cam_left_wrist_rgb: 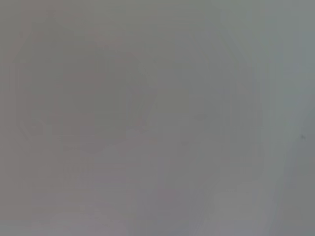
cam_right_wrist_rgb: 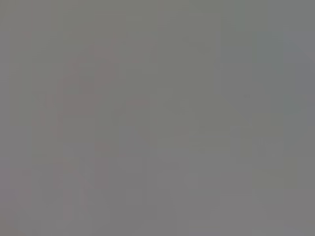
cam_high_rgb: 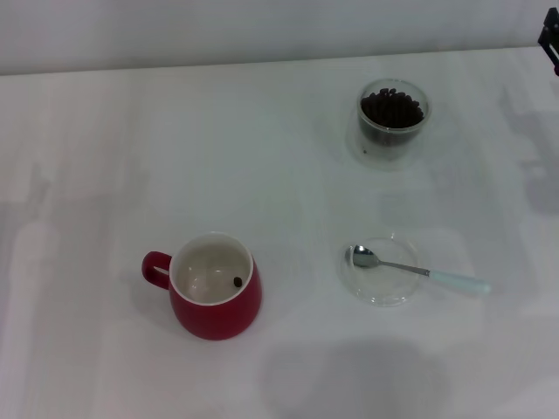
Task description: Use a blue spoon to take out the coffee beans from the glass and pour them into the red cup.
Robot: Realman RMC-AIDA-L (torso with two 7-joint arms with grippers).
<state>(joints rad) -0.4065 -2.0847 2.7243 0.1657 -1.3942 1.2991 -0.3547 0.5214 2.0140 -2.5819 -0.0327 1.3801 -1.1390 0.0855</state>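
Note:
The red cup (cam_high_rgb: 214, 301) stands upright at the front left of the white table, handle to the left, with a single coffee bean (cam_high_rgb: 238, 281) on its cream inside. Farther back and to the right is the glass (cam_high_rgb: 393, 122), holding a heap of coffee beans (cam_high_rgb: 393, 108). The blue spoon (cam_high_rgb: 419, 271) lies with its metal bowl in a flat clear saucer (cam_high_rgb: 380, 292), its pale handle pointing right over the rim. Only a dark part of my right gripper (cam_high_rgb: 550, 39) shows at the top right edge, far from everything. My left gripper is out of view. Both wrist views show plain grey.
The white table (cam_high_rgb: 131, 157) ends at a pale wall along the back. Shadows of the arms fall on the table at the far left and far right.

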